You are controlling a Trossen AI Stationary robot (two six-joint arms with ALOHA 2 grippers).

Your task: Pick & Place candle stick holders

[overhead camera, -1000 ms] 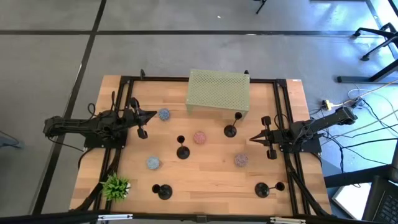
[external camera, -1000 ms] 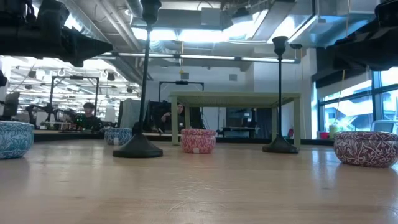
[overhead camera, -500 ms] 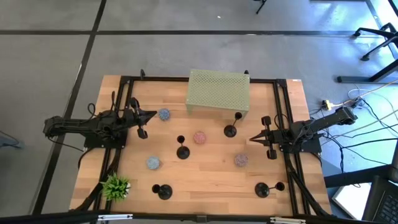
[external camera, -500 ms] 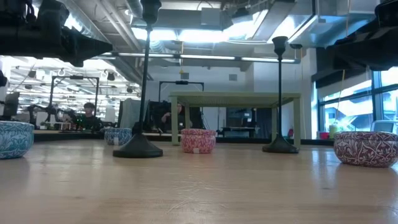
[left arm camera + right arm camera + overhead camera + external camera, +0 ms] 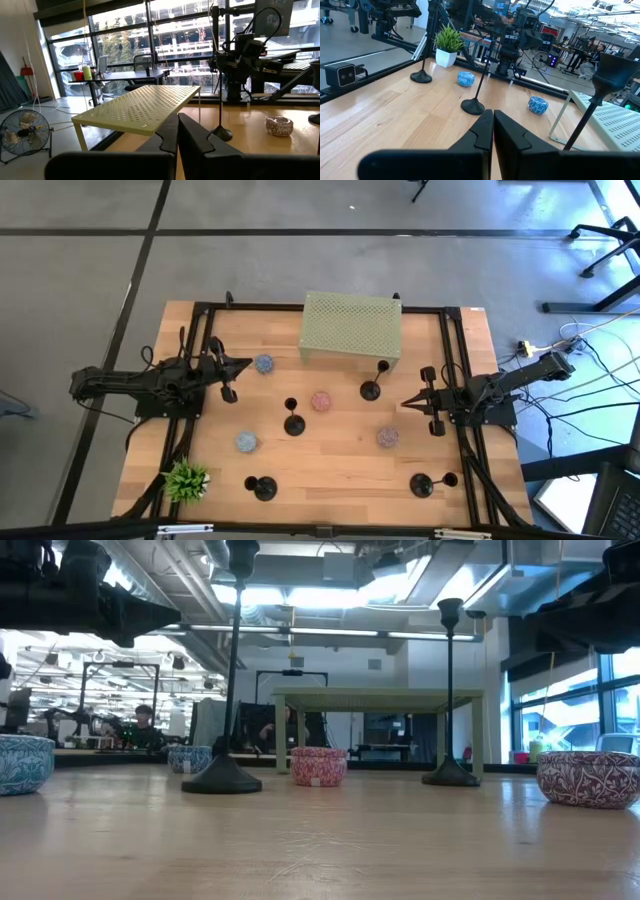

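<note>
Several black candle stick holders stand upright on their round bases on the wooden table: one left of centre (image 5: 293, 423), one before the green shelf (image 5: 371, 390), one near the front left (image 5: 263, 488), one near the front right (image 5: 421, 484). My left gripper (image 5: 245, 364) hovers level at the table's left side, shut and empty, its fingers (image 5: 177, 131) pointing toward the right. My right gripper (image 5: 405, 404) hovers level at the right side, also shut and empty, its fingers (image 5: 493, 125) pointing left. Both stand apart from every holder.
A pale green perforated shelf (image 5: 351, 328) stands at the far middle. Small patterned bowls sit among the holders: blue (image 5: 263, 364), pink (image 5: 321, 401), blue (image 5: 246, 442), purple (image 5: 387, 438). A small green plant (image 5: 186, 479) stands at the near left corner. Black frame rails (image 5: 200, 340) border the table.
</note>
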